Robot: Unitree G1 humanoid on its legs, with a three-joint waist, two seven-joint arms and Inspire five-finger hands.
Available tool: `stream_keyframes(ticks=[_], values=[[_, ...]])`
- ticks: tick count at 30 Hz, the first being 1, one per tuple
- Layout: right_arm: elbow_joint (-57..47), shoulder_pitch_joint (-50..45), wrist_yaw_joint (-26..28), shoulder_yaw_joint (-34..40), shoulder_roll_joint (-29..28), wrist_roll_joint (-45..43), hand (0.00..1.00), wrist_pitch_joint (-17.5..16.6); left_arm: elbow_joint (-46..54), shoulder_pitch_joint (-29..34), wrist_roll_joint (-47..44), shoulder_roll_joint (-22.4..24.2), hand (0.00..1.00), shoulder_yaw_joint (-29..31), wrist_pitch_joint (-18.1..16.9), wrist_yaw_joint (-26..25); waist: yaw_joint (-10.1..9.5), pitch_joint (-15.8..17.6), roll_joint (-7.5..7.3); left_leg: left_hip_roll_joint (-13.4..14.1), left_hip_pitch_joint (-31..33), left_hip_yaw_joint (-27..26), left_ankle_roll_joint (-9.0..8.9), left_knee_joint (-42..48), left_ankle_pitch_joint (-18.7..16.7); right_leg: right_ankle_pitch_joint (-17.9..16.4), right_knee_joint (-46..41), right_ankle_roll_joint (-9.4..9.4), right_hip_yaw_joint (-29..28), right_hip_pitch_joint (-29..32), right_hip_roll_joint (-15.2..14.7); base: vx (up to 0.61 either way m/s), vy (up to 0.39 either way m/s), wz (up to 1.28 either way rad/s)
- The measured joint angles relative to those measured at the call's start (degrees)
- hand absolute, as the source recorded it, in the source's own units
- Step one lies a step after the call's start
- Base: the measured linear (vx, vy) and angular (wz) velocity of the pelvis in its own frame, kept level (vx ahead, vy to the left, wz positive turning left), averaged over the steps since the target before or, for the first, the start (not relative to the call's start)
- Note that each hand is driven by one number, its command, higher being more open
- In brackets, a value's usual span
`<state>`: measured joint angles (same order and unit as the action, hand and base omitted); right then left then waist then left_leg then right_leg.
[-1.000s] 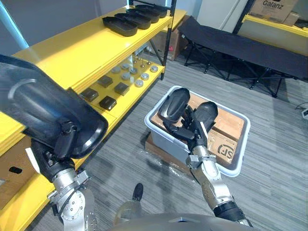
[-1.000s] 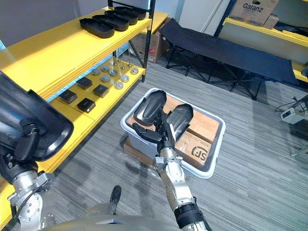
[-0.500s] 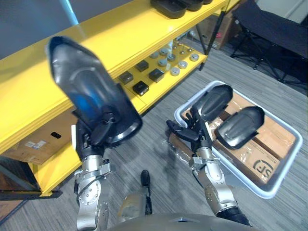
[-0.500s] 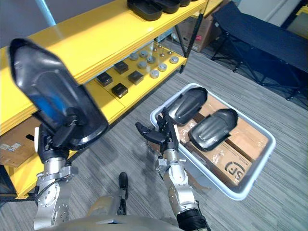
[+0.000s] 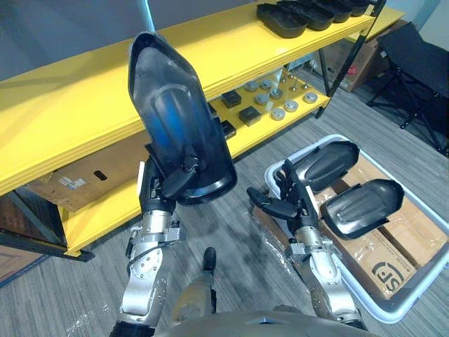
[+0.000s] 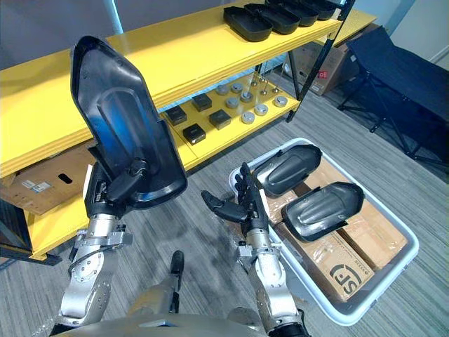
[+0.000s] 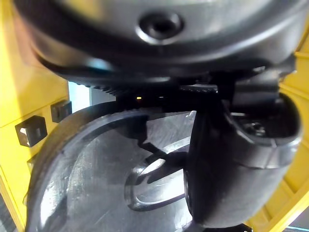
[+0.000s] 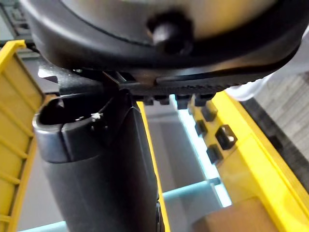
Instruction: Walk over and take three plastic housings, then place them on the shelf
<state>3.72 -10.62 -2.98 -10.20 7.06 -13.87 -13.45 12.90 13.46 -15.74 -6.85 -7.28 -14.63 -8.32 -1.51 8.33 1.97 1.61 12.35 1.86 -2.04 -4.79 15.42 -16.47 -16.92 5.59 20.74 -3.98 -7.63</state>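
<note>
My left hand [image 5: 170,188] is shut on the lower edge of a large black plastic housing [image 5: 177,125]. It holds the housing upright in front of the yellow shelf [image 5: 77,95], hollow side toward me; the left wrist view shows my thumb [image 7: 231,164] pressed on the housing's inner face [image 7: 91,174]. Two more black housings [image 5: 327,157] [image 5: 362,207] lie on cardboard in a white tub [image 6: 397,274] on the floor. My right hand [image 5: 283,205] hangs open and empty by the tub's near left corner. Several housings [image 5: 302,14] lie at the top shelf's far end.
The lower shelf carries small black blocks and metal discs [image 5: 267,105]. A cardboard box [image 5: 74,181] sits on it at the left end. A black shelf post [image 5: 344,56] stands at the far end, with a black folding cot [image 5: 421,60] beyond on the grey floor.
The camera has swung toward the shelf. My left hand has brought the housing lower and more upright, closer to the shelf. My right hand stays open by the tub.
</note>
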Motion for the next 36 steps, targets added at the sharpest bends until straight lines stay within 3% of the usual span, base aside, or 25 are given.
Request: stream_keyframes(ticks=[4,6,8,9,10,11,12,14,15,16,17,18,19,21,24,26,27,29,30,31,32,33,36], values=[[-0.19,-0.06,-0.42,0.74,-0.02,-0.07,1.0,-2.27,0.06,1.24,-0.1,0.22,0.0,0.09,0.54,-0.13,-0.03,0.27,0.41,-0.49,0.24,-0.22,-0.08,0.37,-0.18,-0.99,-2.15,0.08,0.09,0.88,-0.5,0.01,-0.037,0.02],[-0.2,0.32,-0.41,0.75,0.01,-0.11,1.0,-2.54,0.07,1.61,-0.4,0.59,0.0,0.24,0.89,-0.92,-0.06,0.9,0.84,-1.06,1.5,-0.8,-0.06,3.82,-2.16,-1.37,-3.73,0.25,0.23,0.96,-1.41,0.01,-0.007,0.04],[-0.17,0.36,-0.26,0.68,-0.12,-0.47,1.0,-3.17,0.06,3.04,-0.4,2.17,0.0,0.65,0.91,-2.35,-0.27,2.3,1.15,-1.04,3.67,-5.67,-0.2,11.42,-9.24,-1.85,-4.09,0.42,0.39,-0.06,-4.1,0.0,0.06,0.02],[-0.15,0.36,-0.21,0.68,-0.45,-0.59,1.0,-3.39,0.07,3.06,-0.4,2.49,0.0,0.83,0.93,-2.55,-0.27,3.25,0.46,-0.83,4.89,-6.78,1.8,16.32,-11.33,-2.26,-4.51,0.47,0.55,-0.39,-5.05,0.0,0.124,0.02],[-0.14,0.31,-0.13,0.53,-0.36,-0.56,1.0,-3.51,0.15,3.2,-0.42,2.53,0.0,1.21,0.93,-2.91,-0.66,3.95,1.16,-0.28,6.46,-7.92,3.33,28.05,-14.77,-4.09,-6.38,0.64,0.5,-1.34,-6.35,0.01,0.136,-0.04],[-0.16,0.07,-0.14,0.5,-0.26,-0.57,1.0,-3.51,0.25,3.83,-0.41,2.6,0.0,1.62,0.93,-2.93,-0.89,3.94,1.23,0.03,6.37,-8.54,2.09,30.99,-17.97,-5.05,-7.25,0.82,0.29,-1.54,-6.3,0.05,0.151,0.01],[-0.06,0.15,-0.32,0.75,-0.65,-0.62,1.0,-3.67,0.8,4.69,-0.41,2.45,0.0,2.67,0.93,-2.63,-0.72,3.89,1.14,-0.25,6.26,-8.37,2.31,32.77,-22.16,-6.9,-9.14,1.21,0.23,-2.04,-7.21,0.11,0.164,0.09],[-0.13,0.15,-0.52,0.72,-0.92,-0.66,1.0,-3.87,1.27,5.44,-0.4,2.53,0.0,4.54,0.95,-1.89,-1.72,3.84,-0.16,-1.94,6.36,-9.28,3.22,34.61,-24.29,-7.85,-7.97,0.24,0.35,-3.21,-8.54,0.17,0.159,0.12],[-0.17,0.01,-0.94,0.67,-1.28,-0.65,1.0,-3.92,1.71,5.61,-0.4,2.39,0.0,6.12,1.0,-1.21,-2.06,3.71,-0.48,-2.29,6.09,-9.56,4.31,35.76,-26.5,-8.02,-8.75,-1.53,0.83,-4.64,-8.52,0.28,0.113,0.24],[-0.15,-0.12,-1.61,0.5,-1.85,-0.64,1.0,-3.95,1.89,5.58,-0.46,2.78,0.0,8.33,1.03,-0.76,-2.03,3.53,-1.85,-3.74,5.87,-8.4,5.0,35.8,-27.28,-5.31,-17.23,-4.17,-0.99,-1.34,-10.38,0.29,0.11,0.45],[-0.15,-0.28,-1.88,0.65,-2.53,-0.65,1.0,-3.95,1.94,5.54,-0.6,2.91,0.0,8.9,1.08,-0.73,-1.36,3.52,-2.08,-4.45,5.55,-7.38,5.29,35.29,-27.33,-2.55,-21.67,-5.26,-2.22,1.11,-10.85,0.3,0.125,0.65],[-0.07,-0.5,-2.69,0.86,-3.0,-0.66,1.0,-3.94,2.1,5.64,-0.66,2.56,0.0,9.56,1.11,-0.36,-1.03,3.59,-2.56,-5.11,4.18,-6.38,5.63,33.48,-27.16,2.6,-27.42,-5.46,-4.53,4.17,-11.31,0.3,0.123,0.62],[-0.07,-0.78,-2.89,1.4,-3.74,-0.64,1.0,-3.97,2.18,5.74,-0.64,1.95,0.0,9.92,1.11,-0.12,-1.2,3.53,-2.76,-5.2,1.9,-5.37,6.63,30.79,-26.48,2.49,-30.96,-4.41,-6.93,6.71,-10.6,0.39,0.115,0.56],[-0.26,-0.87,-2.52,2.05,-4.26,-0.6,1.0,-4.59,2.8,5.78,-0.9,1.9,0.0,10.69,1.1,-0.27,-1.12,3.42,-2.5,-5.15,-1.62,-3.7,6.32,26.96,-25.41,-0.31,-28.24,-4.12,-7.03,8.76,-8.72,0.34,0.067,0.35],[-2.79,-1.05,-1.44,4.18,-4.77,-0.56,1.0,-4.8,3.94,5.08,-1.68,1.78,0.0,10.32,1.1,-0.7,-0.88,2.86,-1.55,-5.06,-5.21,-2.13,6.02,22.76,-25.22,-0.56,-17.54,-3.69,-8.74,15.45,-5.68,0.31,0.03,0.25],[-4.76,-1.2,-0.33,5.63,-4.56,-0.32,1.0,-4.82,3.82,4.81,-1.67,1.62,0.0,9.94,1.11,-2.12,0.93,2.75,-0.84,-4.94,-7.36,-0.83,4.99,22.17,-25.83,2.06,-8.05,0.01,-14.89,18.96,-3.87,0.34,-0.035,0.4],[-4.87,-1.37,-0.04,5.91,-4.53,-0.33,1.0,-4.83,3.71,4.81,-1.67,1.63,0.0,9.87,1.1,-2.38,1.29,2.75,-0.84,-4.84,-8.09,-0.47,4.53,22.25,-26.1,3.14,-5.63,0.19,-16.05,18.98,-3.41,0.33,-0.117,0.49],[-5.65,-2.67,0.44,6.26,-4.5,-0.57,1.0,-4.85,3.43,4.84,-1.66,1.5,0.0,9.76,1.09,-3.01,1.88,2.27,-1.54,-4.47,-9.8,0.23,2.78,22.91,-27.22,9.96,1.42,-0.63,-18.47,17.78,-2.14,0.25,-0.164,0.56],[-6.15,-3.63,1.13,6.22,-4.51,-0.64,1.0,-5.49,3.45,4.7,-1.65,1.11,0.0,9.51,0.94,-3.45,2.1,1.45,-2.88,-4.42,-9.89,0.4,1.42,23.91,-28.66,17.85,4.36,-0.7,-19.25,16.76,-2.08,0.22,-0.207,0.81],[-6.92,-4.3,1.55,6.05,-4.24,-0.57,1.0,-6.28,3.32,4.5,-1.65,0.92,0.0,9.17,0.79,-3.6,2.05,0.5,-4.17,-4.23,-9.88,0.43,1.02,24.87,-31.43,21.05,5.4,-0.01,-18.15,15.22,-2.11,0.28,-0.311,0.71],[-6.91,-3.73,1.71,6.04,-3.57,-0.5,1.0,-6.46,3.13,4.52,-1.67,1.6,0.0,8.91,0.79,-3.8,1.71,0.31,-3.65,-3.11,-9.76,0.67,0.71,25.65,-32.65,20.1,6.52,0.61,-17.42,14.44,-1.25,0.28,-0.347,0.47],[-7.13,-1.87,1.67,5.75,-1.4,0.05,1.0,-6.7,2.69,5.17,-1.87,3.12,0.0,8.17,0.88,-4.12,0.88,0.02,-1.66,0.11,-9.37,1.98,-0.84,26.51,-33.62,20.8,9.81,-0.73,-15.41,12.44,1.77,0.25,-0.324,0.2],[-7.26,-0.63,1.4,6.4,0.36,0.02,1.0,-6.71,2.58,5.11,-1.87,3.88,0.0,7.36,1.02,-3.76,0.71,-0.38,-0.9,2.45,-10.77,3.26,-2.25,24.12,-33.3,21.05,12.54,-2.13,-13.21,10.01,3.88,0.13,-0.17,0.25]])
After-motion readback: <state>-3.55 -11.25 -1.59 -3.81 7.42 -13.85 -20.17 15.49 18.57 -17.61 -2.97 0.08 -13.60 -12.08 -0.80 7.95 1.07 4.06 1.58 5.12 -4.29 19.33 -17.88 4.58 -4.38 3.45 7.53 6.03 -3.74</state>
